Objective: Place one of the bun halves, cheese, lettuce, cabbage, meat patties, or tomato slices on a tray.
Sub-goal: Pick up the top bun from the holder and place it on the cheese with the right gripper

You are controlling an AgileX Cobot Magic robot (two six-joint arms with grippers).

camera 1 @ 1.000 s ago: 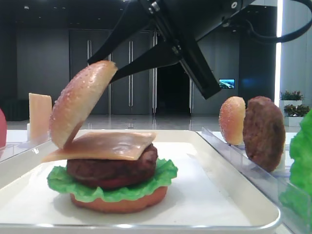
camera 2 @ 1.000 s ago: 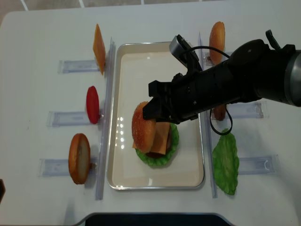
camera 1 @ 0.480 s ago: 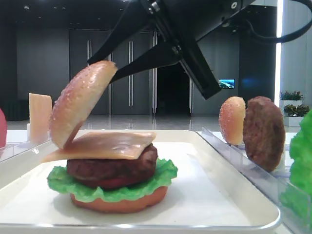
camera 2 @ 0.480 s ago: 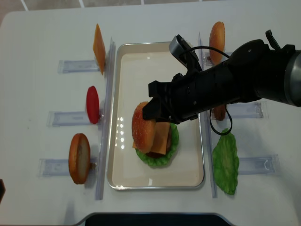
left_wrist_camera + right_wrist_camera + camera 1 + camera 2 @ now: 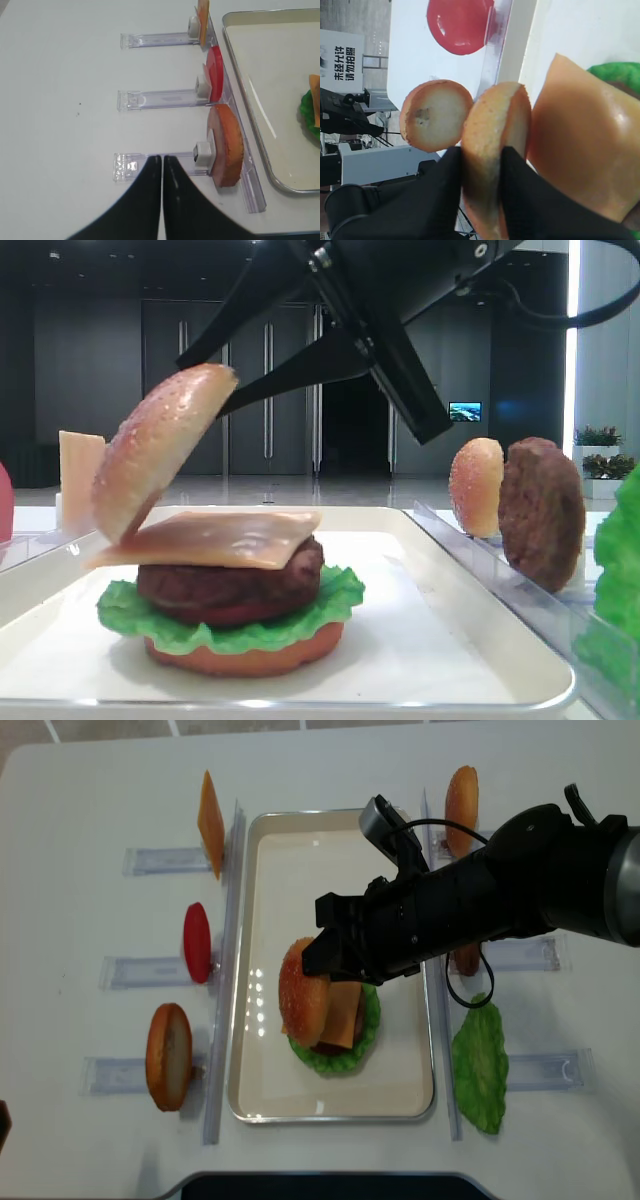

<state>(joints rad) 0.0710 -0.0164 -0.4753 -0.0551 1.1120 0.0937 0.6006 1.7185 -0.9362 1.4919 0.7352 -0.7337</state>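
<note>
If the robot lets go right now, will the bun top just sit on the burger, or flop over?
Probably flop or slide. The bun top stands tilted on its edge, only its lower rim on the cheese. Its round dome could roll. It looks stiff, keeping its shape between the right gripper fingers.

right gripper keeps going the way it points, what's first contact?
Likely the cheese: the right gripper slants down-left, and the bun top in its jaws already meets that slice's left end. Depth unclear.

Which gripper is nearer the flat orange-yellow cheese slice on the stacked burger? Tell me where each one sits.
Right. The right gripper hangs directly above the flat orange-yellow cheese slice, holding the sesame-speckled domed bun top tilted against it. The left gripper is off the tray, shut, beside the clear racks.
</note>
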